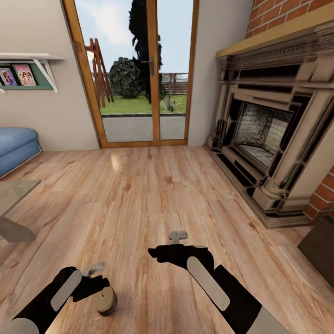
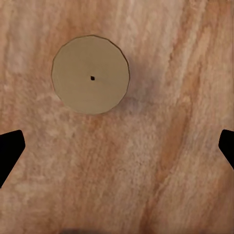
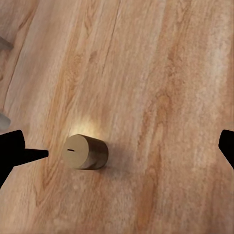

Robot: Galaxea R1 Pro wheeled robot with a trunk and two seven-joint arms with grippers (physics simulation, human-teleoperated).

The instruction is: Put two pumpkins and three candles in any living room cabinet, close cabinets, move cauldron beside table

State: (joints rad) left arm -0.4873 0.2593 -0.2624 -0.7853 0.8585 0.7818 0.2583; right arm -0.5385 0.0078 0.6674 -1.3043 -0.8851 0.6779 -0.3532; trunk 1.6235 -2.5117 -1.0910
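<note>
Down at the robot's feet a short tan candle (image 1: 105, 301) stands upright on the plank floor (image 1: 139, 195), and the left gripper (image 1: 93, 270) hangs just above it with nothing between its fingers. The left wrist view looks straight down on the candle's (image 2: 90, 74) round top with its dark wick dot, and the dark fingertips (image 2: 9, 151) sit wide apart at the picture's two edges, so the claw is apart. The candle lies off the line between those tips, though, not centred in the gap.

The right gripper (image 1: 177, 237) is a little farther out over bare boards, also empty; its wrist camera shows the same candle (image 3: 87, 151) from the side, with the fingertips (image 3: 12, 151) spread to the picture's edges.

I'd say the step in hand is picking up this candle with the left arm. To do it well, I reckon the wrist should shift until the wick dot sits midway between the tips, then come straight down and close on the candle's sides, low enough that the stubby thing doesn't tip or squirt out.

Farther off, a corner of the glass-topped table (image 1: 16, 195) shows at the left with a blue sofa (image 1: 16, 146) behind it. The stone fireplace (image 1: 273, 134) fills the right wall, and a dark-brown corner beside it may be the cabinet (image 1: 320, 246), though I can't be sure. The glazed doors (image 1: 139, 74) stand at the back. Pumpkins and cauldron aren't among what I can see from here.
</note>
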